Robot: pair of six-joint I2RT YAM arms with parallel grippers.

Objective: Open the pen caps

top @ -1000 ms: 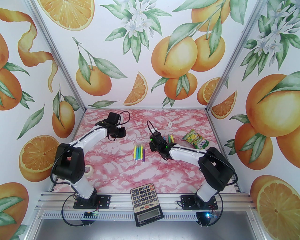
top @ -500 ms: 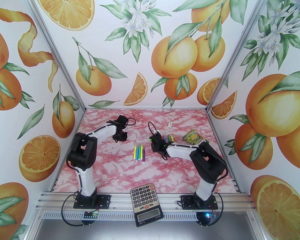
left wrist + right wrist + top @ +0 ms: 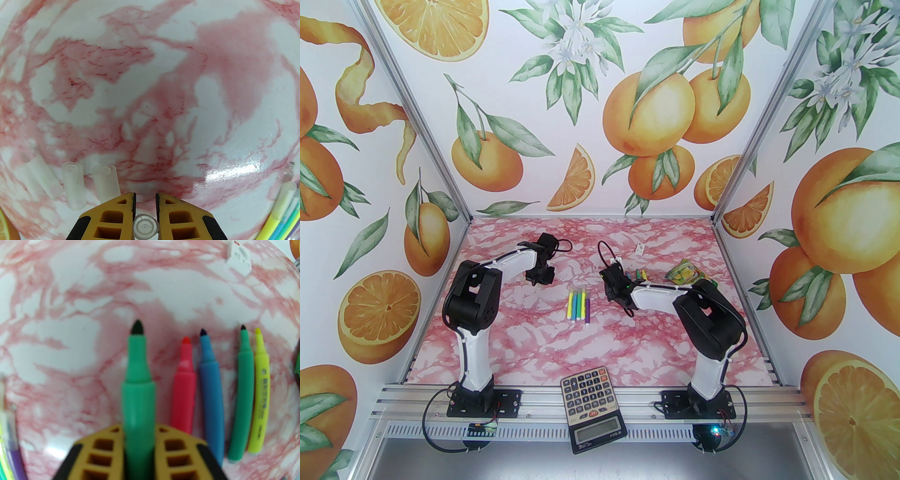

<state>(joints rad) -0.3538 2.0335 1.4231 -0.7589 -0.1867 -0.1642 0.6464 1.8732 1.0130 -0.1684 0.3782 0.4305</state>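
Nearest, at the front rail between the two arm bases: a calculator (image 3: 593,403), flat, keys up; further in, on the middle of the pink-marbled tabletop (image 3: 525,342), a row of capped pens (image 3: 580,305) side by side, yellow, green, blue and purple, clear caps on; left of that row and a little beyond, the left gripper (image 3: 145,195), pointing down, narrow, pinching one clear cap (image 3: 145,227) between its yellow fingers (image 3: 112,211), end-on to the wrist camera; on the tabletop just past those fingers, to the left in the wrist view, four loose caps (image 3: 73,185), clear, lying close together; right of the row, the right gripper (image 3: 139,427), clamped on an uncapped green pen (image 3: 138,371), dark tip bare and pointing away; just beside it, flat on the tabletop, four more uncapped pens (image 3: 211,392), pink, blue, green and yellow, tips all facing the same way; further right, a green-yellow snack pouch (image 3: 686,273), partly behind the right arm; farthest, toward the back wall, a small white tag (image 3: 639,249).
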